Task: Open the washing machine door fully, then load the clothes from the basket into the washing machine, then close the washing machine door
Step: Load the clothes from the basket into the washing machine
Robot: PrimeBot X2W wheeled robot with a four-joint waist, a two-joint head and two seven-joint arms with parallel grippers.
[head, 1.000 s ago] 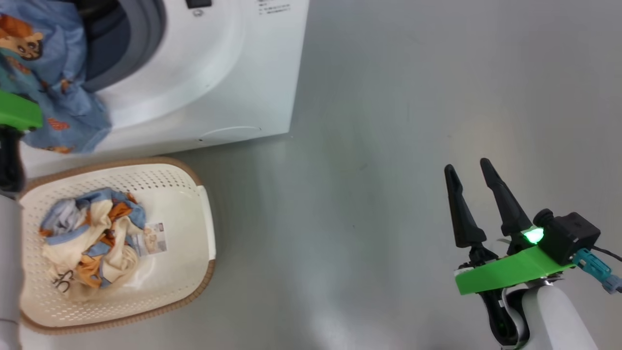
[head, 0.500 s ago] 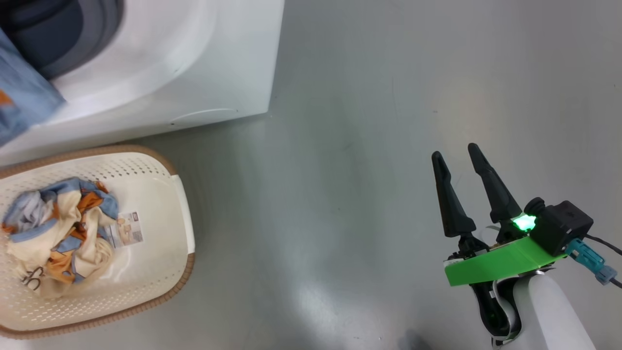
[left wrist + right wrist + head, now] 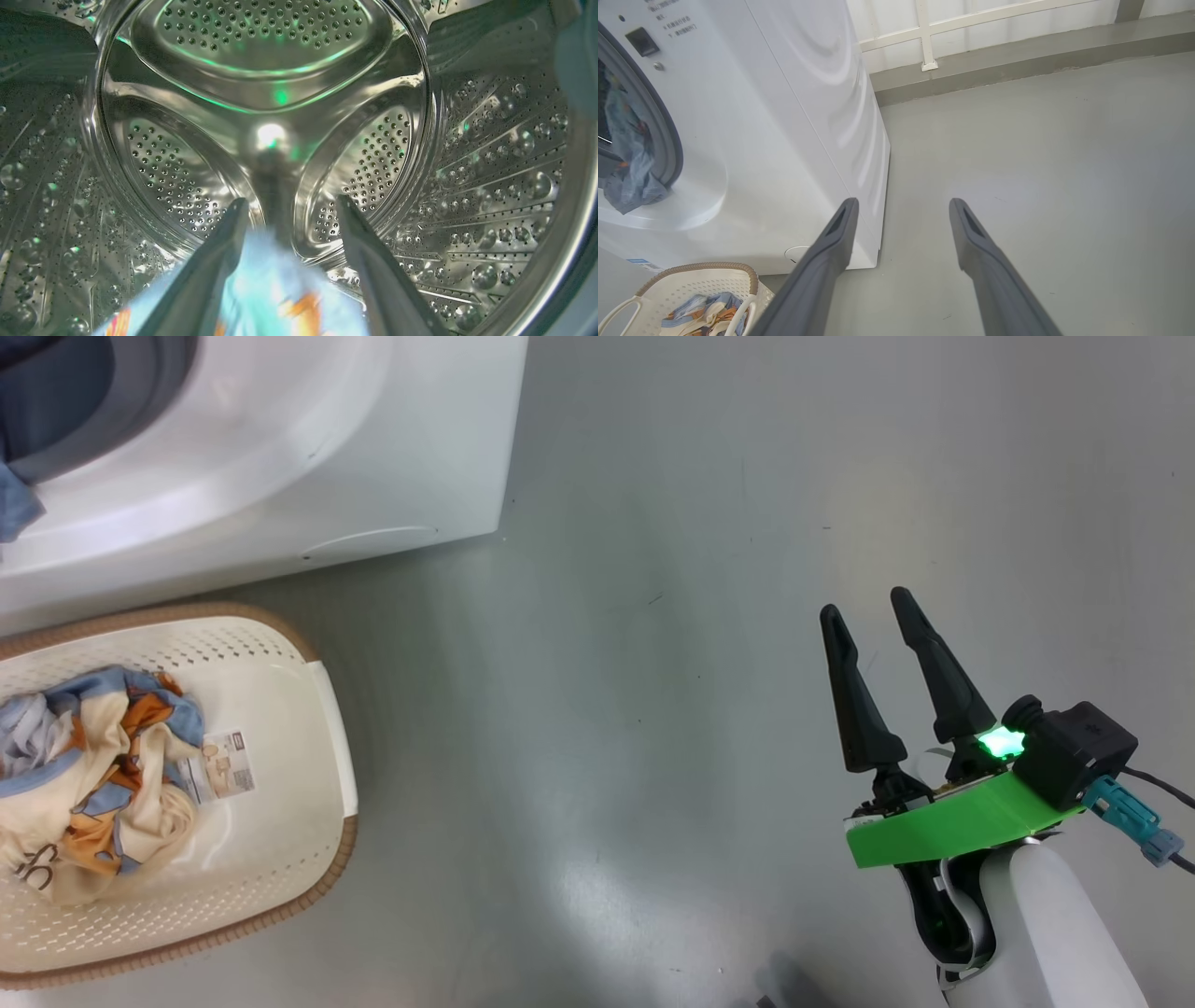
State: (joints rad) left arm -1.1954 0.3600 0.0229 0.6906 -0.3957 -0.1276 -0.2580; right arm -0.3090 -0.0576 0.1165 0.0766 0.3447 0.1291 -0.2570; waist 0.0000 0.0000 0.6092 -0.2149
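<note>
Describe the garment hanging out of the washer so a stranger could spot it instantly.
Find the white washing machine; at its round opening, ringed by a grey rubber seal, a blue garment with orange print hangs over the lower lip. Unlike the clothes bundled in the cream basket on the floor, it dangles from the machine itself.
</note>
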